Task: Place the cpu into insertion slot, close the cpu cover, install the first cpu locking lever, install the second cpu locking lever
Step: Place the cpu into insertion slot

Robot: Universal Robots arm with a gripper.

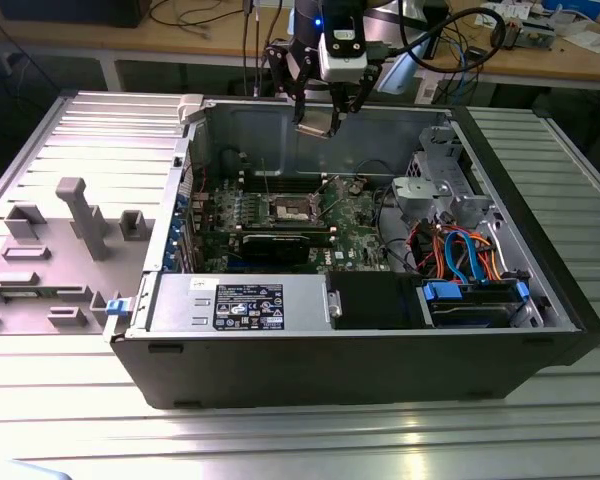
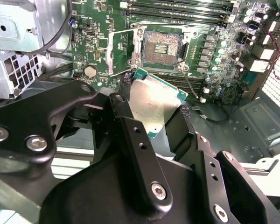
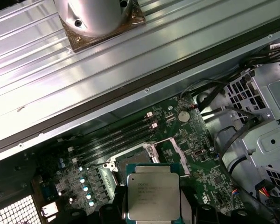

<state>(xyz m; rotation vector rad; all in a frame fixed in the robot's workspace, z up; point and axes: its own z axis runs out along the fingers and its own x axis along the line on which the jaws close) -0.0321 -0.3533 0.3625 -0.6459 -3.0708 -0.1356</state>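
My gripper [image 1: 318,118] hangs above the open computer case, shut on the cpu [image 1: 317,124], a flat square chip with a dull silver top. In both wrist views the cpu [image 2: 154,105] [image 3: 153,196] sits between the black fingers [image 2: 123,109], held by its edges. Below it lies the green motherboard [image 1: 355,235] with the insertion slot [image 2: 161,46] [image 1: 291,208], its dark centre bare. The cpu cover [image 2: 117,51] stands flipped open beside the slot. In the first wrist view the chip hides most of the slot.
Long black memory slots [image 2: 177,7] run beside the socket. A power supply [image 1: 240,300] fills the case's near side, and a drive cage [image 1: 440,190] with coloured cables [image 1: 465,255] sits at the exterior view's right. A grey fixture plate [image 1: 70,230] lies at the exterior view's left.
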